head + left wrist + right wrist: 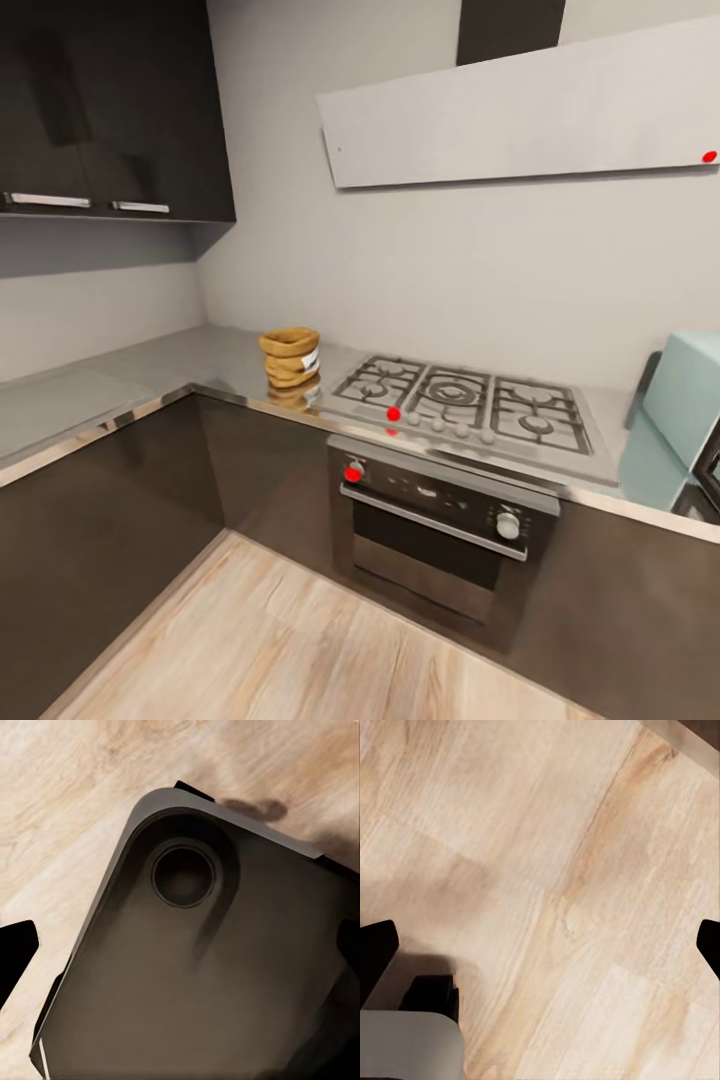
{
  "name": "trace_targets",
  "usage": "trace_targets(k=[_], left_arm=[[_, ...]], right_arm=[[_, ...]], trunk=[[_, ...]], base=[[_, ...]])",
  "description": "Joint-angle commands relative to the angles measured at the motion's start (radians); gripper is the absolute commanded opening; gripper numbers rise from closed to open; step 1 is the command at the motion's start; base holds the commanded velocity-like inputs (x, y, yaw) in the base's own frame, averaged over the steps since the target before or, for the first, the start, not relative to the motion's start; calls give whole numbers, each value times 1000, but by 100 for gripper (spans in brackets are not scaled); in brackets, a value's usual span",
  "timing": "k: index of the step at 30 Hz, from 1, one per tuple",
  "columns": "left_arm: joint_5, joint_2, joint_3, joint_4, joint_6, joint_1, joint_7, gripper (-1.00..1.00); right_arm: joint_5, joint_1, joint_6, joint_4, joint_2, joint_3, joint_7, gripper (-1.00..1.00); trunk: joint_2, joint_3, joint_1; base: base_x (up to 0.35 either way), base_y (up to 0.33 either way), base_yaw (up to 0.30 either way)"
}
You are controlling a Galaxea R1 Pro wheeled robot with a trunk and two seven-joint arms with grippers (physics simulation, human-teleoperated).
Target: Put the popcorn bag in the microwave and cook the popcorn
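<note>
Standing popcorn bag (290,356) bears an unreadable white label (311,360).

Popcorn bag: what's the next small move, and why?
Probably drive the base forward toward the popcorn bag. It stands upright on the countertop just left of the gas hob, well ahead of the robot, while both wrist views look down at wood floor, so neither arm is raised to it yet. The microwave waits at far right.

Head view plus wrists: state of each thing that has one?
popcorn bag: upright on the countertop, left of the hob, untouched.
microwave: cut off at frame edge, door state unclear.
oven: door shut.
upper cabinets: doors shut.
left gripper: jaws open, nothing held.
right gripper: jaws open, over floor.
</note>
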Motion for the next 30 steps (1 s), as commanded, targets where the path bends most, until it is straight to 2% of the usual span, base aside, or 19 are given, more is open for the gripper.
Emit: trace_targets(k=[1,8,18,30], left_arm=[[1,0,4,-2,-1,1,1,100],[1,0,5,-2,0,1,1,100],[1,1,5,-1,2,1,2,100],[1,1,5,1,6,1,2,100]], right_arm=[[9,-1,-8,3,-1,-9,-3,100],[8,-1,-12,3,1,-9,-3,100],[11,-1,-10,3,2,-7,-3,100],[13,-1,-7,3,1,-6,-2,100]], trunk=[[0,-1,0],[0,-1,0],[0,-1,0],[0,-1,0]], base=[[239,282,0],[239,282,-11],[239,281,-206],[255,257,-11]])
